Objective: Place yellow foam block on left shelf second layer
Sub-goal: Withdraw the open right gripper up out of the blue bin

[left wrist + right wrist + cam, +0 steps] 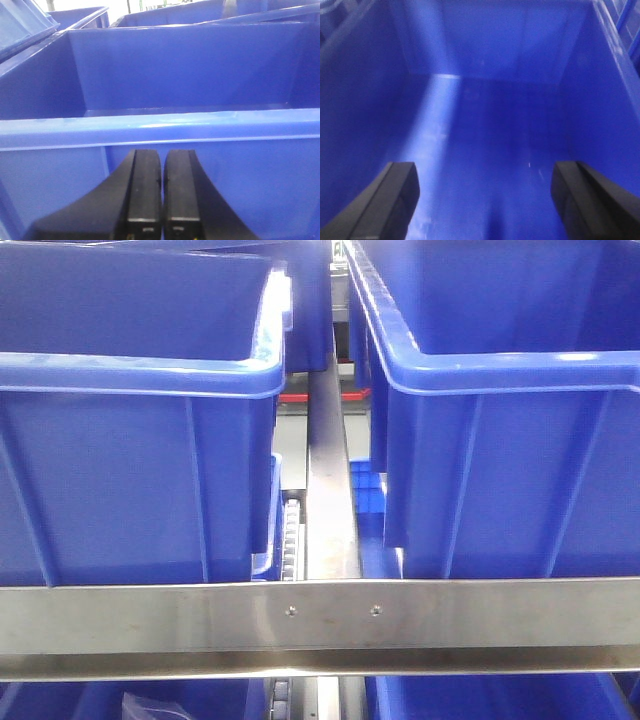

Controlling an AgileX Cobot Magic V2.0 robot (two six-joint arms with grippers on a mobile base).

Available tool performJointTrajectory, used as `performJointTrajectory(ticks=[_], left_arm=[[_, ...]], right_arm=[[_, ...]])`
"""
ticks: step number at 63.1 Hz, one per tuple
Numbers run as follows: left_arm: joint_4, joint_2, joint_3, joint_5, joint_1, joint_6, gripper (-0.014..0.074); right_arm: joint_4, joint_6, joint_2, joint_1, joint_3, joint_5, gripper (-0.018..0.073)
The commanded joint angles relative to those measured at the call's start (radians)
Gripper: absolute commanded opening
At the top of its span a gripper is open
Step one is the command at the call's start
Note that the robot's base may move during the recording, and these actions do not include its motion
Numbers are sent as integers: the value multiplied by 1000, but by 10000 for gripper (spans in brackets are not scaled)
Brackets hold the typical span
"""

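Observation:
The yellow foam block is out of view in every frame. My left gripper point(162, 160) is shut with its two black fingers pressed together and nothing between them, just in front of the near wall of a blue bin point(165, 125). My right gripper point(485, 175) hangs open inside another blue bin point(485, 115), fingers wide apart over its bare floor. Neither gripper shows in the front view.
The front view shows two large blue bins point(130, 440) point(510, 430) side by side on a shelf, split by a metal divider rail point(328, 490). A steel crossbar point(320, 625) runs across the front. More blue bins point(490, 700) sit on the layer below.

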Motion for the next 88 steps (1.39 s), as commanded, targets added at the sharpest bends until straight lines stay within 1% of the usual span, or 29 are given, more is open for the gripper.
performJointTrajectory(ticks=[1,4,9,12,13,17,20,22,25,34,44,55,63,68,74,88], left_arm=[[-5,-20,24,-83,-4,-4,124],[-5,-20,24,-83,-4,-4,124],[-5,-20,24,-83,-4,-4,124],[-5,-20,24,-83,-4,-4,124],[-5,-20,24,-83,-4,-4,124],[-5,-20,24,-83,-4,-4,124],[-5,-20,24,-83,-4,-4,124],[-5,-20,24,-83,-4,-4,124],[-5,-20,24,-83,-4,-4,124],[-5,-20,24,-83,-4,-4,124],[-5,-20,24,-83,-4,-4,124],[-5,-20,24,-83,-4,-4,124],[-5,-20,24,-83,-4,-4,124],[-5,-20,24,-83,-4,-4,124],[-5,-20,24,-83,-4,-4,124],[-5,-20,24,-83,-4,-4,124]], right_arm=[[-7,-3,-16,-3,-59,-76,614],[-7,-3,-17,-3,-65,-76,589],[-7,-3,-26,-3,-68,-76,486],[-7,-3,-35,-3,-68,-72,391],[-7,-3,-39,-3,-68,-67,344],[-7,-3,-54,-3,-66,-48,209],[-7,-4,-67,-3,-60,-45,78],[-7,-5,-76,-3,-54,-46,38],[-7,-5,-93,-3,-38,-52,66],[-7,-5,-170,-3,42,-83,58],[-7,-5,-310,-3,190,-131,58],[-7,-5,-540,-3,384,-154,58],[-7,-4,-707,-3,482,-152,58],[-7,-4,-811,-3,523,-132,58],[-7,-4,-889,-3,553,-115,58],[-7,-4,-919,-3,581,-91,58]])
